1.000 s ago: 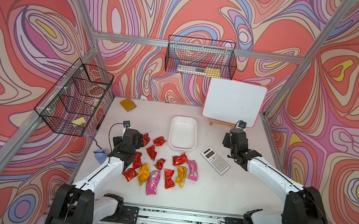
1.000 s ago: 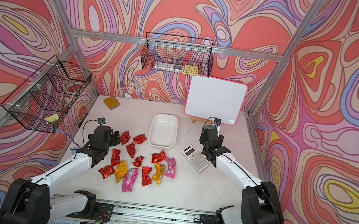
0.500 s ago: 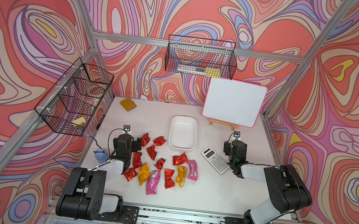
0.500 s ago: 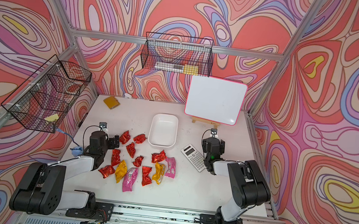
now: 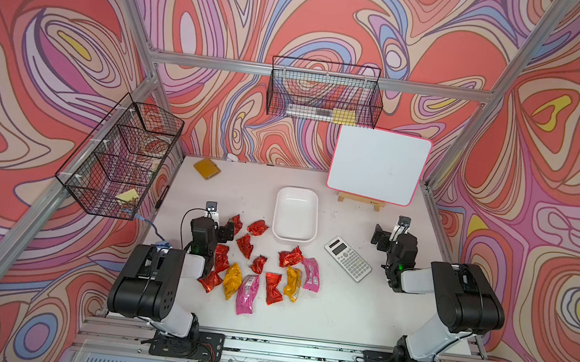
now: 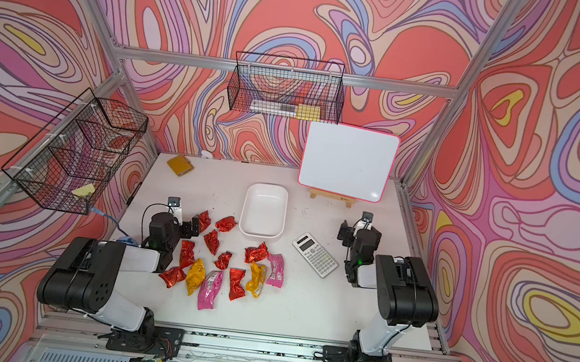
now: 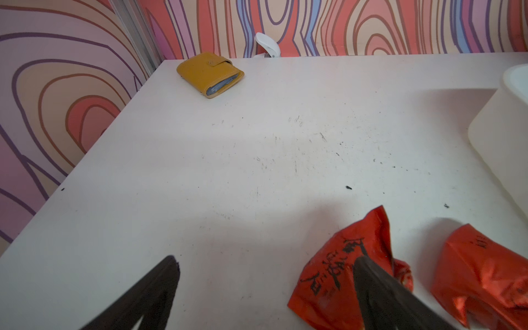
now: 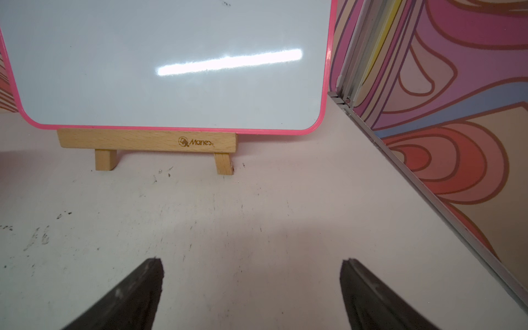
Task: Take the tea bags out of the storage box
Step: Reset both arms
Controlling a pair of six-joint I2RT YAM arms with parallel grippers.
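The white storage box [image 5: 295, 214] [image 6: 264, 210] stands empty at mid-table in both top views. Several tea bags [image 5: 259, 264] [image 6: 224, 259], red, orange-yellow and pink, lie spread on the table in front of it and to its left. My left gripper [image 5: 226, 228] [image 7: 265, 263] is open, low over the table at the left edge of the spread. One of its fingers overlaps a red tea bag [image 7: 337, 271]; nothing sits between the fingers. My right gripper [image 5: 381, 238] [image 8: 251, 263] is open and empty, right of the calculator, facing the whiteboard.
A calculator [image 5: 347, 258] lies right of the tea bags. A pink-rimmed whiteboard [image 5: 376, 170] on a wooden stand sits at the back right. A yellow wallet [image 5: 207, 168] lies back left. Wire baskets hang on the back wall [image 5: 323, 94] and left wall [image 5: 122, 157].
Both arms have folded back toward their bases, lowering the grippers. The right gripper has opened wider. The tea bags and box have not moved.
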